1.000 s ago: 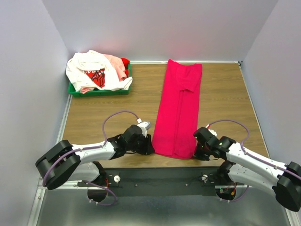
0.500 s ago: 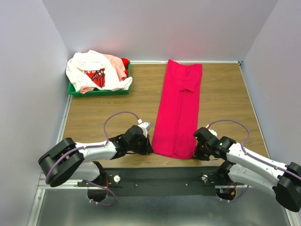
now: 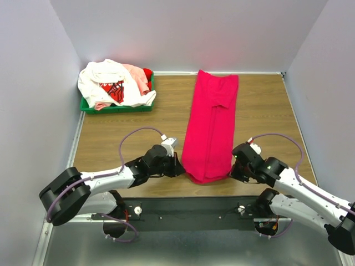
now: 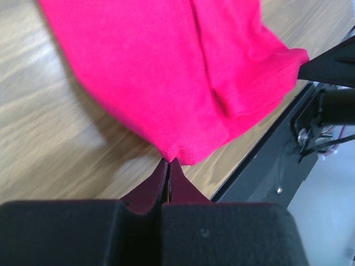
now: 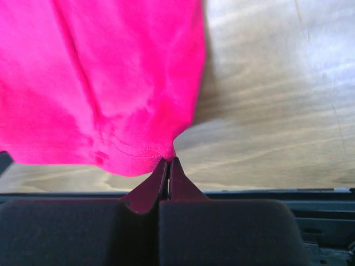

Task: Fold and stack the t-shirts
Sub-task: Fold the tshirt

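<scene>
hem now lifted, left pincer [image 4: 168,163], right pincer [image 5: 168,160] clamped on magenta-red t-shirt [image 3: 211,122], tips hidden from above

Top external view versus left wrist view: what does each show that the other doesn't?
Only top external: the green plastic tray holding a white red-printed cloth t-shirt and others, plus the full length of the plain magenta-red cloth t-shirt. Only left wrist: the left hand shut, pinching its hem corner. Both: that shirt and the wooden table.

Robot lab cell: plain white walls [image 3: 188,33] around a wood-grain table [image 3: 260,111].
</scene>
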Robot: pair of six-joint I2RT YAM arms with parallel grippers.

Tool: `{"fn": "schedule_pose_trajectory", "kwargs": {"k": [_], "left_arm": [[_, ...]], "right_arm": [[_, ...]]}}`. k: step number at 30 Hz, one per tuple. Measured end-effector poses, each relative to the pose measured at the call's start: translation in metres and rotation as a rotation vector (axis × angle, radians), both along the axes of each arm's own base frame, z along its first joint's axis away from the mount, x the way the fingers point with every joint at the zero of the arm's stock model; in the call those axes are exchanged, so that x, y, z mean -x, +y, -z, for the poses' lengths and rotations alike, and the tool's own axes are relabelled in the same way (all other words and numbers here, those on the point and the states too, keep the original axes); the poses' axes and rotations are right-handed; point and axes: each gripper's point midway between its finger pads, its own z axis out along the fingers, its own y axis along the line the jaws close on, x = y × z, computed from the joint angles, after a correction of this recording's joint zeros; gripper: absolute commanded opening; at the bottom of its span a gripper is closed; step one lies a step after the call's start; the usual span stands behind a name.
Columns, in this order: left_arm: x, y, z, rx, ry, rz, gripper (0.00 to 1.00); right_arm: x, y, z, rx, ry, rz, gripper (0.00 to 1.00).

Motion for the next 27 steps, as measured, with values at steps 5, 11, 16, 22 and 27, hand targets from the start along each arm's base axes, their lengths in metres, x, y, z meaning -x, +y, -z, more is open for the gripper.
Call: {"fn": "schedule_pose_trajectory", "kwargs": {"k": [5,11,16,22,27], "left_arm": [[-0.015,-0.018,-0.010,0.036,-0.028,-0.007,0.00],[-0.034,-0.034,-0.016,0.054,-0.063,-0.027,0.00],[-0.054,-0.047,-0.028,0.072,-0.116,-0.045,0.00],[-0.082,-0.052,-0.032,0.068,-0.170,-0.073,0.00],[-0.107,-0.048,-0.027,0.049,-0.199,-0.104,0.00]], "right_arm": [[-0.020,-0.003,-0.014,0.041,-0.070,0.039,0.00],[-0.046,-0.009,-0.013,0.143,-0.135,0.071,0.00],[-0.070,-0.005,-0.013,0.211,-0.185,0.076,0.00],[-0.099,-0.003,-0.017,0.300,-0.251,0.087,0.00],[-0.127,0.001,-0.022,0.361,-0.299,0.087,0.00]]}}
